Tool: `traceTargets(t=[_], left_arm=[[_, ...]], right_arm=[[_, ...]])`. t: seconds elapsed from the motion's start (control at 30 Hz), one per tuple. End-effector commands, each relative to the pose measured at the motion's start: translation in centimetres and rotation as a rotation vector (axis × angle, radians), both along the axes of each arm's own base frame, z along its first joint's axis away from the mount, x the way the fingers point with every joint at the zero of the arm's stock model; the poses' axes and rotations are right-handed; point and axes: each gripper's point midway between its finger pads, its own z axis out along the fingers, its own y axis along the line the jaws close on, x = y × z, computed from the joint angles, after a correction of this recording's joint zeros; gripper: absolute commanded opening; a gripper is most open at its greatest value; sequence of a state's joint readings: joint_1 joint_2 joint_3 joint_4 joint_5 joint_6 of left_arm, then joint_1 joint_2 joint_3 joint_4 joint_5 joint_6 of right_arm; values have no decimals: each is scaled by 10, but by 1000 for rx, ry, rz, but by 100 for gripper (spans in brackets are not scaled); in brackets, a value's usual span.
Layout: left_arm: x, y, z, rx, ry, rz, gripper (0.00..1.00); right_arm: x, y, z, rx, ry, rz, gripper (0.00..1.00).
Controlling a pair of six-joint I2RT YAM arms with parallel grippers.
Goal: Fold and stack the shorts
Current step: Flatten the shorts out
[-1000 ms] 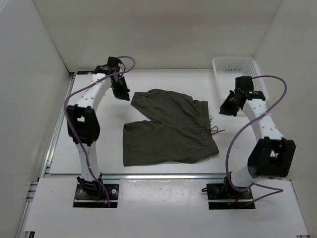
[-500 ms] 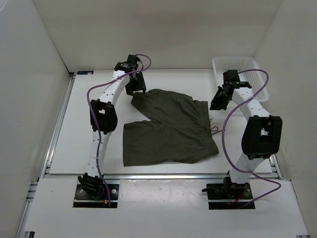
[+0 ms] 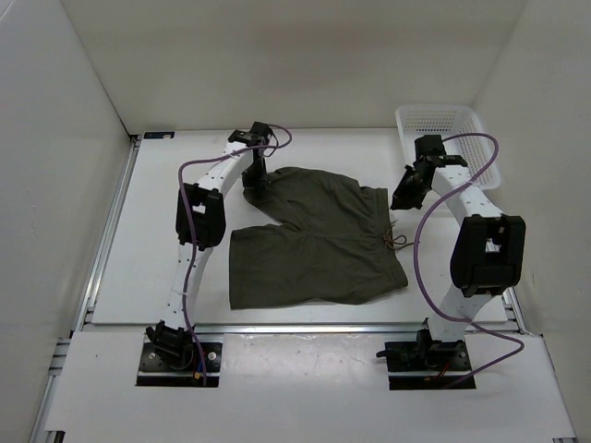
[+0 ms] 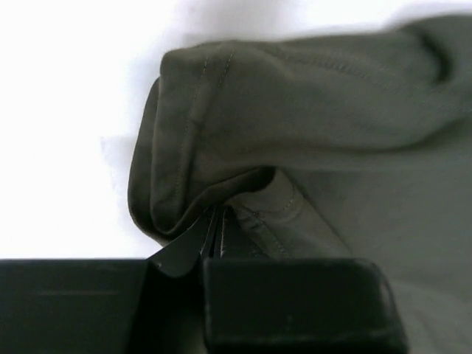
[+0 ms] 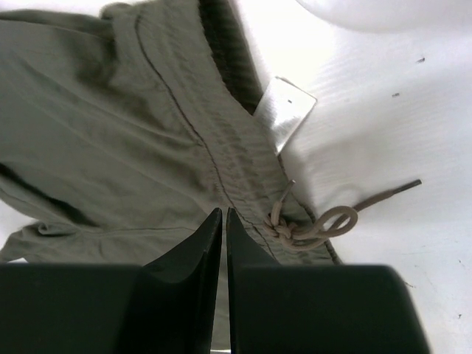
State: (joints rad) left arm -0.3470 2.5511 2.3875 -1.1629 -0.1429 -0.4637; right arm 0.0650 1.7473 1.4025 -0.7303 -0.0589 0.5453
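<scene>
Shorts (image 3: pixel 319 245) lie flat on the desk (image 3: pixel 157 231), long axis 9-to-3 o'clock, waistband at 3. Left gripper (image 4: pixel 214 234) jaws are pinched on the 11 o'clock leg hem. Right gripper (image 5: pixel 223 215) jaws, near-closed and empty, hover over the waistband at 1 o'clock, beside the drawstring (image 5: pixel 313 225).

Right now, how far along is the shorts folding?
Nothing is folded yet: the shorts lie spread flat on the table. In hand: the left gripper looks shut on a bunched leg hem; the right gripper sits shut over the waistband. Folding and stacking remain.
</scene>
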Motion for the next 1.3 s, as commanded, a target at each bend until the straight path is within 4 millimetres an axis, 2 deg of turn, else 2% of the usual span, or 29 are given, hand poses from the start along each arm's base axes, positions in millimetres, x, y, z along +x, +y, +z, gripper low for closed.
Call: traceTargets(t=[0.0,0.03,0.3,0.4,0.53,0.57,0.63,0.67,0.73,0.8,0.87,0.9,0.93,0.97,1.03,1.07,1.1,1.13,1.17,1.2,1.23,1.27], left_arm=[[-3,9,69,-6,-123,26,11],[-14,11,60,-3,-87,22,11],[-59,34,72,43,-59,73,11],[-75,43,84,54,-72,87,11],[-105,50,85,34,-60,89,11],[-118,54,70,45,-24,101,11],[-132,59,58,53,2,109,12],[-145,67,43,74,53,117,19],[-149,78,35,81,73,142,21],[-146,90,35,83,76,163,22],[-140,101,45,80,60,182,22],[-127,103,60,65,10,185,22],[-122,106,68,60,-3,197,22],[-108,111,86,41,-46,206,22],[-94,108,103,-12,-82,202,22],[-86,103,108,-36,-95,185,22],[-77,101,106,-54,-93,177,22],[-60,92,121,-100,-138,164,24],[-52,87,123,-120,-146,147,37],[-46,78,122,-137,-141,129,51],[-33,71,116,-153,-123,112,73],[-29,64,111,-162,-104,99,79]], right_arm=[[-7,-2,6,-9,-22,17,10],[-7,-2,9,-9,-31,17,10],[-20,-4,8,-18,-17,13,10],[-27,-5,7,-18,-14,13,10],[-32,-5,8,-18,-14,13,10],[-32,-5,11,-18,-25,13,10],[-38,-5,7,-18,-11,13,10],[-39,-5,10,-18,-20,13,10],[-42,-6,4,-22,-11,21,10],[-42,-4,8,-13,-21,25,10],[-42,-5,11,-17,-32,33,11],[-42,-5,11,-17,-32,33,12],[-43,-3,14,-11,-42,47,12],[-42,-3,17,-11,-44,48,14],[-39,1,20,-8,-53,72,22],[-33,3,28,-3,-81,85,26],[-29,3,27,-8,-80,95,30],[-24,3,25,-8,-72,95,39],[-21,3,24,-12,-66,103,44],[-9,4,33,-12,-92,103,47],[-2,4,25,-12,-72,103,50],[9,5,32,-16,-92,111,52]])
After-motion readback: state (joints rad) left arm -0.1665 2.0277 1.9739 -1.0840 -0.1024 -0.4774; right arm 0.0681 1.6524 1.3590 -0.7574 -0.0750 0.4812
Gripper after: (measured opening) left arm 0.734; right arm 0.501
